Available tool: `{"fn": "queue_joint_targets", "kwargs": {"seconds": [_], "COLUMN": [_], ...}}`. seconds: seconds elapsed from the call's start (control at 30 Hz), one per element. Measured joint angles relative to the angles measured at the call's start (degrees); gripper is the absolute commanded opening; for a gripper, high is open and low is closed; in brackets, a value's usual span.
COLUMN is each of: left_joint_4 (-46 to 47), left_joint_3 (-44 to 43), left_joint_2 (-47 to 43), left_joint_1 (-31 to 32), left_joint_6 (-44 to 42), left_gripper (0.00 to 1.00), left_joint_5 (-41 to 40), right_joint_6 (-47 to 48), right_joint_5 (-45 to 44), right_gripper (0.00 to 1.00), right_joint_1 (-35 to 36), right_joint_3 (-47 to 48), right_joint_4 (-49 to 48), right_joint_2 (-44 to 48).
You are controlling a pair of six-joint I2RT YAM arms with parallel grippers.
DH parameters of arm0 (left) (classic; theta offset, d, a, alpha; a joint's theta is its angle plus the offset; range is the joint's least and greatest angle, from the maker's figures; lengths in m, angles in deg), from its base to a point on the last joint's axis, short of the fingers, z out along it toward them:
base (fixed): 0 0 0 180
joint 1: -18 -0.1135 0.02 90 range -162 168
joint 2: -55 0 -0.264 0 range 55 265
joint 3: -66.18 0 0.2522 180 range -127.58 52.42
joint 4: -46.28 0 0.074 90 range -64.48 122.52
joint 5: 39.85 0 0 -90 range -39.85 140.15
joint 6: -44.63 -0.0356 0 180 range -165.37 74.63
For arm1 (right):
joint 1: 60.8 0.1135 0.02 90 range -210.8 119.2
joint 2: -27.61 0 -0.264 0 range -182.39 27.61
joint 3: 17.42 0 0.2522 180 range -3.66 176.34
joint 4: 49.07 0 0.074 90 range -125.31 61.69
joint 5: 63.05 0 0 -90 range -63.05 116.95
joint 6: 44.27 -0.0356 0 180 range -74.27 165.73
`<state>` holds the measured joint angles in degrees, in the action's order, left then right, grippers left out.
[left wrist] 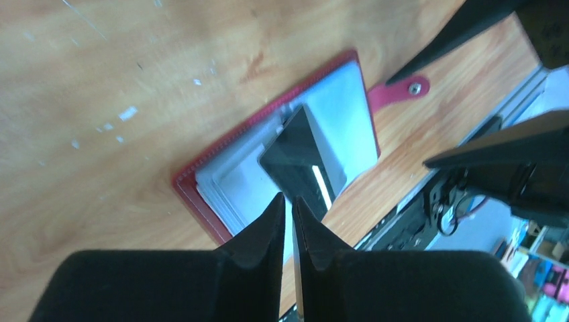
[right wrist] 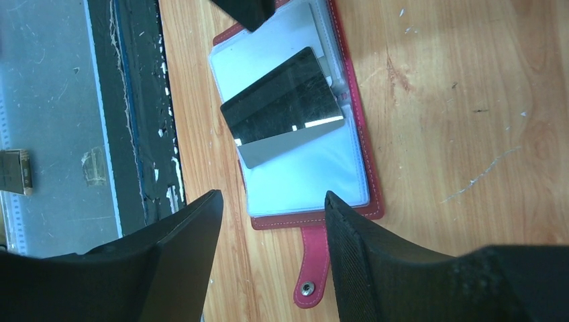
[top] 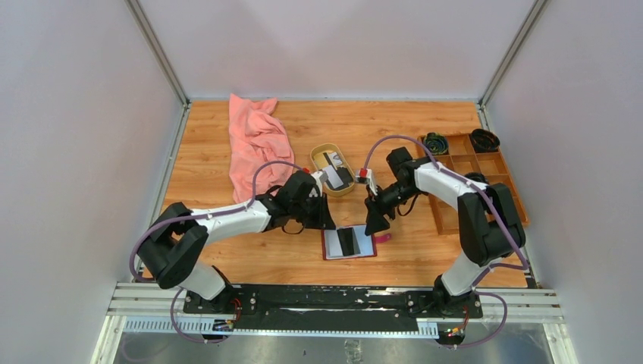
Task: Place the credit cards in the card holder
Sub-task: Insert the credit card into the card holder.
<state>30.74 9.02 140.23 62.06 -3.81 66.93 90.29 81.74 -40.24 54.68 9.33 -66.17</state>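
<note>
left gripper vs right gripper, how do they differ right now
The left gripper has its fingers nearly together; the right gripper stands wide open. The left gripper is at the card holder's plain edge, the right gripper at its strap edge. Both seem empty, above the open holder.

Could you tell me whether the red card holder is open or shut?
Open: the dark red leather-like card holder lies spread flat, its clear sleeves up, a black card across them.

red card holder (right wrist: 308,181), black card (right wrist: 282,100), pink cloth (top: 254,144)
</note>
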Motion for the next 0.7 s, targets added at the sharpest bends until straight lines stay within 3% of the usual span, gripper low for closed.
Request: {"fn": "queue_joint_targets", "kwargs": {"seconds": [0.27, 0.7], "left_joint_4": [0.0, 0.7], "left_joint_3": [1.9, 1.0], "left_joint_2": [1.9, 5.7], "left_joint_1": [3.8, 4.5], "left_joint_6": [2.3, 3.1], "left_gripper": [0.08, 0.08], "left_joint_5": [-0.4, -0.5], "right_joint_6": [-0.1, -0.3], "right_joint_5": [-1.3, -3.0], "right_gripper": [0.51, 0.49], "right_joint_1": [0.4, 0.5], "right_joint_3": [0.4, 1.1], "right_joint_4": [0.1, 0.2], "right_joint_2": [-1.7, -3.7]}}
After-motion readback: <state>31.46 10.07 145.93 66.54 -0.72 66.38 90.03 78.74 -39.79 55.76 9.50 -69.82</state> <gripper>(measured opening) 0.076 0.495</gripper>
